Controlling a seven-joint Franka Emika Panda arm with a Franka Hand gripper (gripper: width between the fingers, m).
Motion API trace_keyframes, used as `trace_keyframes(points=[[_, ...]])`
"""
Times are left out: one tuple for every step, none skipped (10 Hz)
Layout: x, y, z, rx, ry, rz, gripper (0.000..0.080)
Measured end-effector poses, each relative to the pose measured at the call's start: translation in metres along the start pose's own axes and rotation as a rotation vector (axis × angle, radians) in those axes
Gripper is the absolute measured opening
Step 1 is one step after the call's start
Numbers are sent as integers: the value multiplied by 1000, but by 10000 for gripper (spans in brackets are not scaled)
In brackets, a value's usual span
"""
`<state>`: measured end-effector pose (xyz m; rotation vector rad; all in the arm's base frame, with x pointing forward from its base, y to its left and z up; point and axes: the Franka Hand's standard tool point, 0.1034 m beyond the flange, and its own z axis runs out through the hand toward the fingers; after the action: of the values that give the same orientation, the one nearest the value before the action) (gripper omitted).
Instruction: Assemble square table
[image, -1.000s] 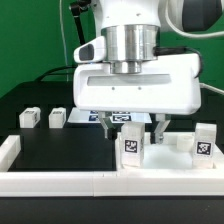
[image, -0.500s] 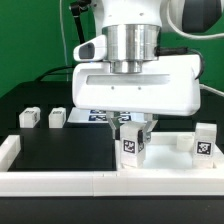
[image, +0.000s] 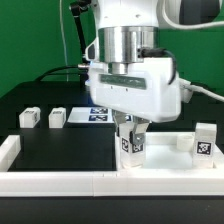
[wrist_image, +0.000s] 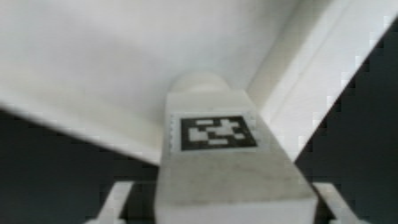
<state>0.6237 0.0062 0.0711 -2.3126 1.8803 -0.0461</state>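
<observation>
The white square tabletop slab (image: 172, 152) lies at the exterior view's right, inside the border wall. My gripper (image: 131, 134) stands over its near left corner, shut on an upright white leg block (image: 131, 145) with a black-and-white tag. In the wrist view the same leg (wrist_image: 217, 130) fills the gap of the gripper (wrist_image: 226, 205), with the white slab (wrist_image: 98, 65) behind it. Another leg (image: 204, 140) stands at the slab's right. Two more legs (image: 29, 117) (image: 57, 117) lie on the black table at the left.
The marker board (image: 100, 114) lies flat behind the gripper. The low white border wall (image: 60, 181) runs along the front, with a short arm (image: 8, 150) at the left. A green backdrop closes the back.
The fingers have closed from wide apart onto the leg block. The hand has barely shifted but has clearly turned.
</observation>
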Motion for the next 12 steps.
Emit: trace_keyframes(points=[[-2,-1,0,5,-53,132,293],[-1,-3,-1,-16,-107,185,293],[1,-4,-1,-35,-124,237,293],[1,-4,0,-40,-123,298,369],[1,-4,0,-40,-122,293,369],[2,-4,1,-34,-110,223,504],[-1,-1,2,-11,-59,-6,504],[-8,5,3,-3,-66,-256,623],[-8,8,4,3,-82,-443,641],[-5,8,4,-1,-76,-464,641],[-4,8,4,-4,-72,-528,648],[-3,9,4,-6,-69,-569,648]])
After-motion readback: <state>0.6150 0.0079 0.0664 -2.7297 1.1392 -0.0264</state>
